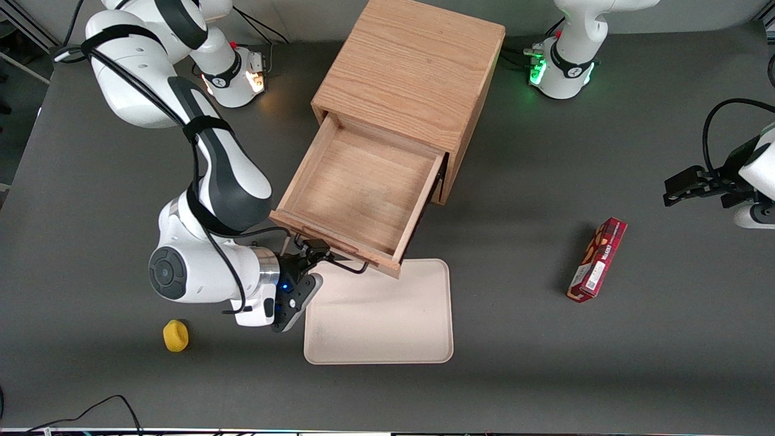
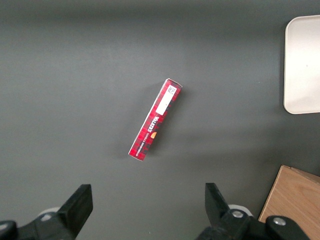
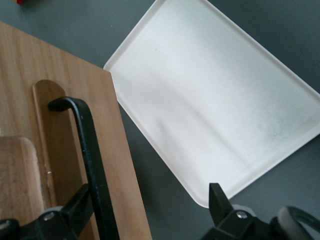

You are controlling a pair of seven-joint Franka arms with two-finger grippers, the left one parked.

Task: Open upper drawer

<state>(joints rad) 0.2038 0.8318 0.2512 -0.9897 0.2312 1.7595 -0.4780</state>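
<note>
The upper drawer (image 1: 357,188) of the light oak cabinet (image 1: 412,66) stands pulled far out, and its shallow plain wooden inside shows. Its long black wire handle (image 1: 345,264) runs along the wood-grain front, on the side nearest the front camera. My right gripper (image 1: 306,257) is at the handle's end toward the working arm. In the right wrist view the gripper (image 3: 148,200) is open wide. The handle (image 3: 90,150) stands off the drawer front (image 3: 120,150) and passes close by one finger (image 3: 80,197). The other finger (image 3: 216,195) is apart, over the tray's edge. The lower drawer is hidden under the open one.
A cream tray (image 1: 378,315) lies on the grey table just in front of the open drawer and also shows in the right wrist view (image 3: 210,100). A yellow object (image 1: 175,336) lies near the working arm. A red box (image 1: 596,260) lies toward the parked arm's end.
</note>
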